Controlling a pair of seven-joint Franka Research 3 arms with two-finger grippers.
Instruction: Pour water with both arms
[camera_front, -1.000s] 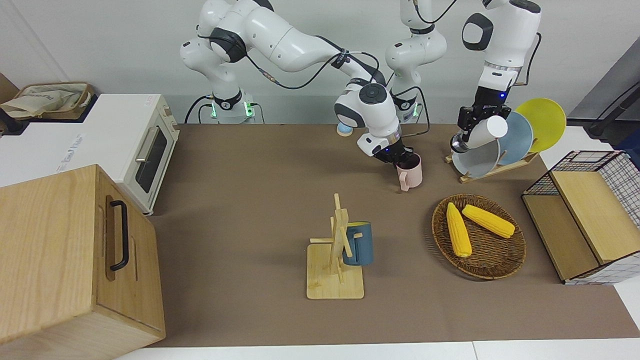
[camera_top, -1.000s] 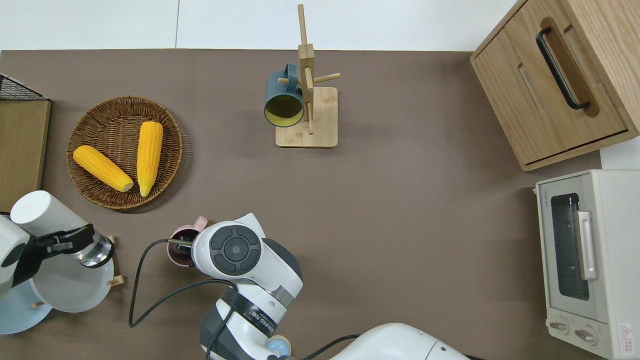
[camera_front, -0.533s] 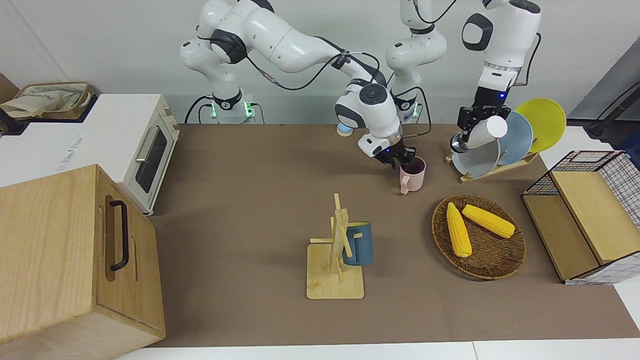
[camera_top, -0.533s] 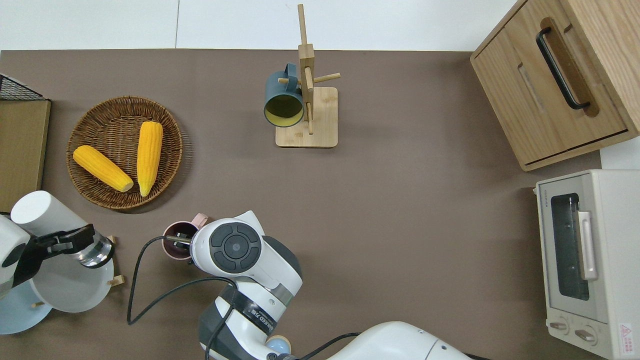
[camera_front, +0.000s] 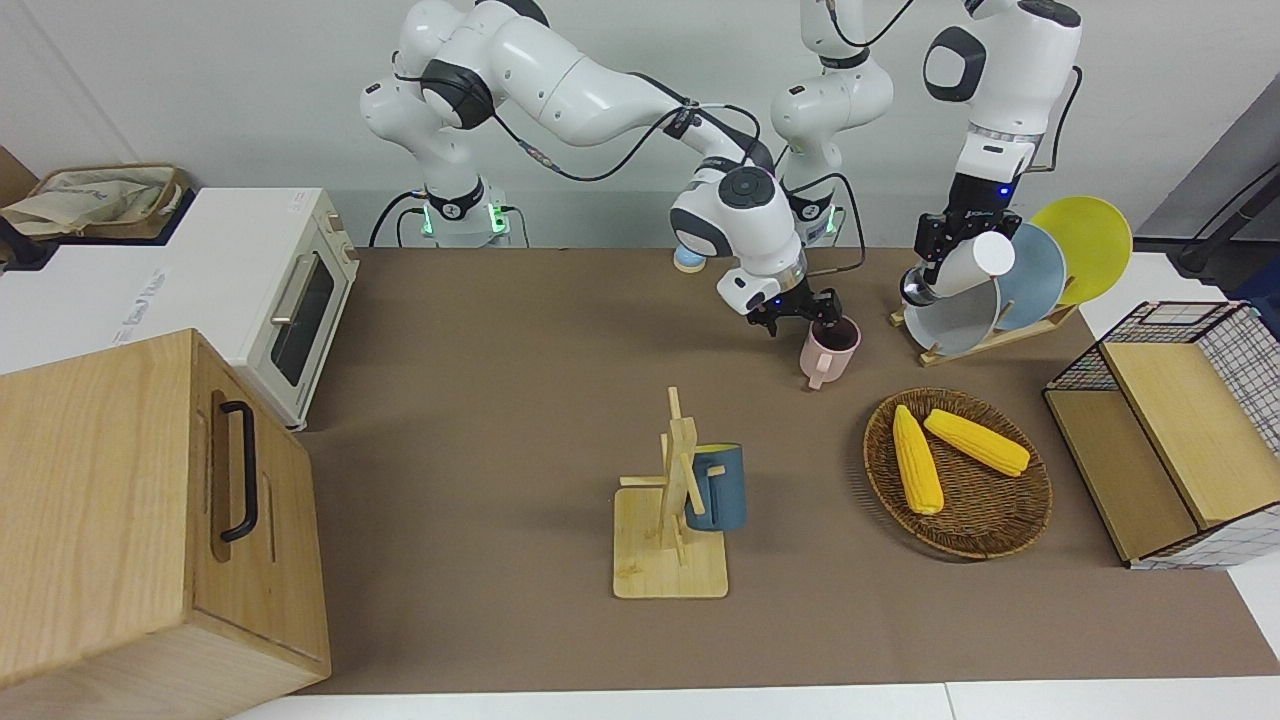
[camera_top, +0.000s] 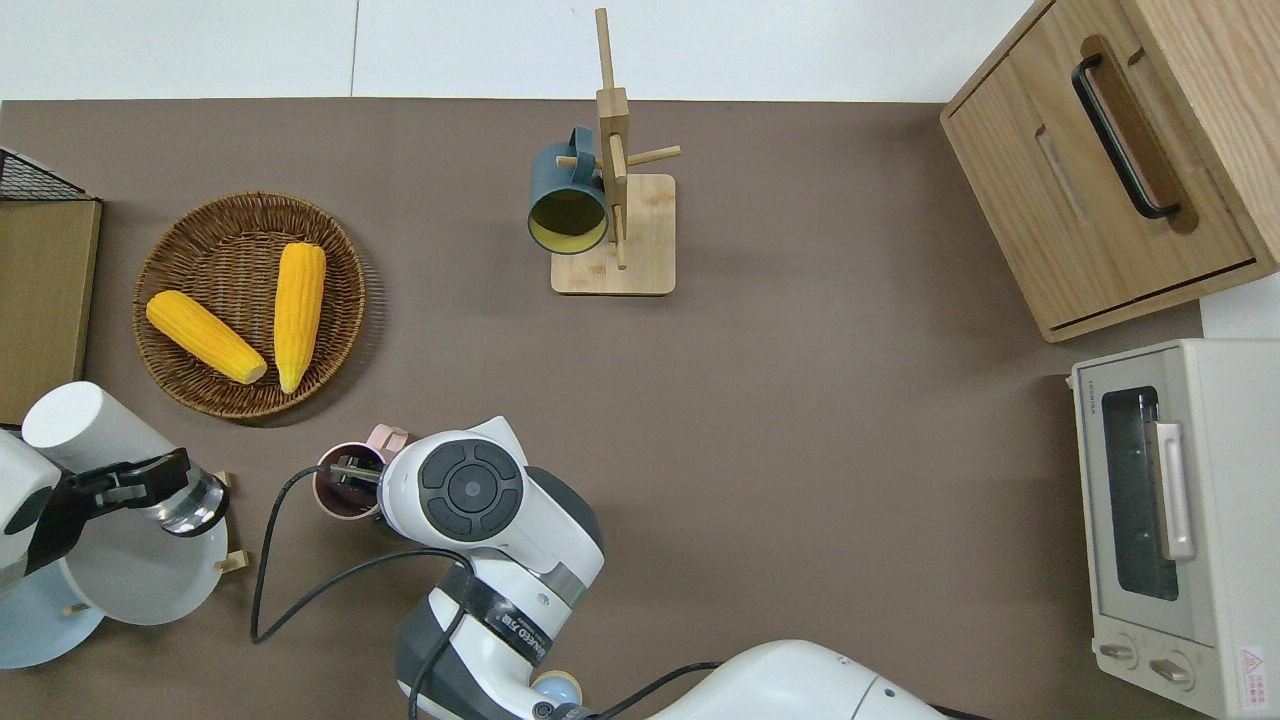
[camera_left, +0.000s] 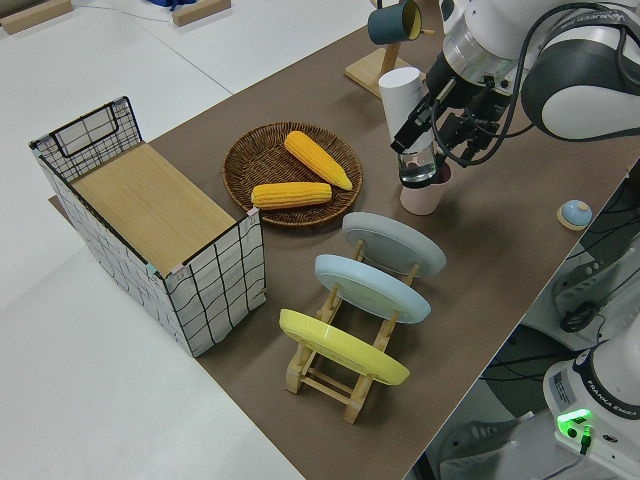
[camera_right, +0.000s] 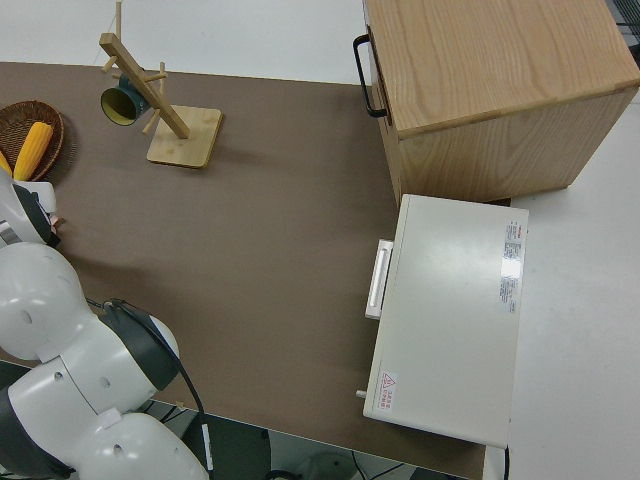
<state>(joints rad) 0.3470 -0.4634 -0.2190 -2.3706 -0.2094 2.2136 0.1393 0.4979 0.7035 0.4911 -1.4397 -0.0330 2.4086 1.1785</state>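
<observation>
Two robot arms at a brown surface (camera_front: 500, 420), one holding a vessel.
The right hand (camera_front: 812, 315) is letting go of the pink mug; the left hand (camera_front: 950, 240) holds a white bottle (camera_front: 965, 265) tilted over the plate rack (camera_left: 345, 340). Open surface lies toward the toaster oven (camera_top: 1170, 520) and wooden cabinet (camera_top: 1110, 150).

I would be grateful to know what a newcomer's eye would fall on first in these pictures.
Probably the right end effector letting go of the pink mug, near the plate rack. Next, the left end effector holding a tilted white bottle over that rack. Then the bright corn cobs in the wicker basket.
</observation>
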